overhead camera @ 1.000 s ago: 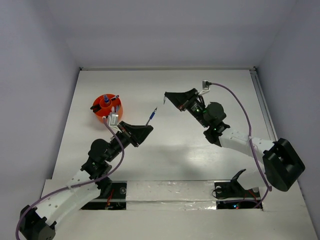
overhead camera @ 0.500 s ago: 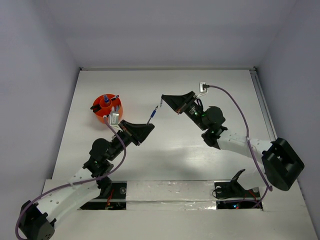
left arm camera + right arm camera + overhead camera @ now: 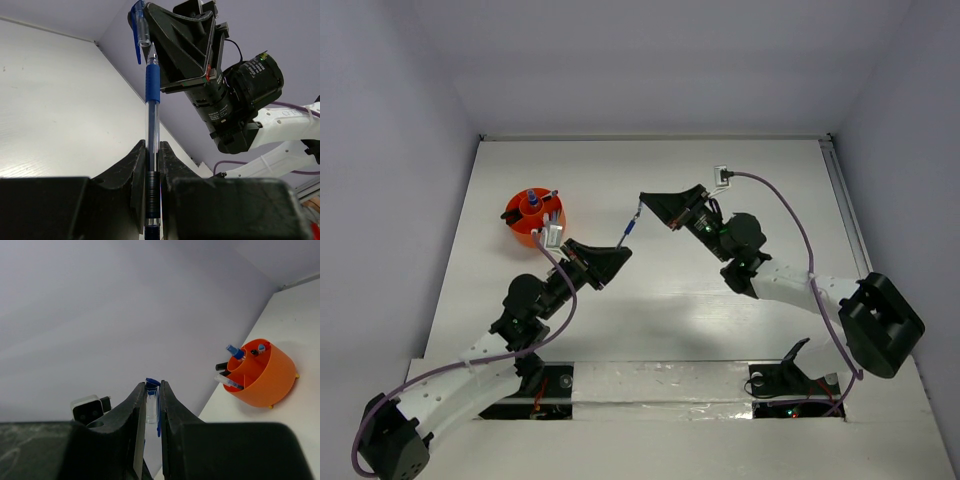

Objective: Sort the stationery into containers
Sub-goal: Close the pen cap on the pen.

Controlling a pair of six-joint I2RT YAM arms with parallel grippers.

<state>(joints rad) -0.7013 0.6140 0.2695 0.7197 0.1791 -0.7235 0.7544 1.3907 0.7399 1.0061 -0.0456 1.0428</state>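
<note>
Supporting surface: a flat white tabletop (image 3: 650, 310), matte with a soft sheen, filling the centre of the top view and enclosed by pale walls on the left, far and right sides. A thin pale rail (image 3: 842, 200) runs along its right edge, in the upper right of the frame.

Item standing on it: one small round orange plastic cup (image 3: 534, 224), upright, in the upper left of the top view, near the left edge. In the right wrist view the cup (image 3: 262, 377) rests on small pale feet at centre right.

Along the bottom of the top view, a strip of silver tape (image 3: 660, 384) crosses the near edge between two dark arm bases (image 3: 538, 382).
</note>
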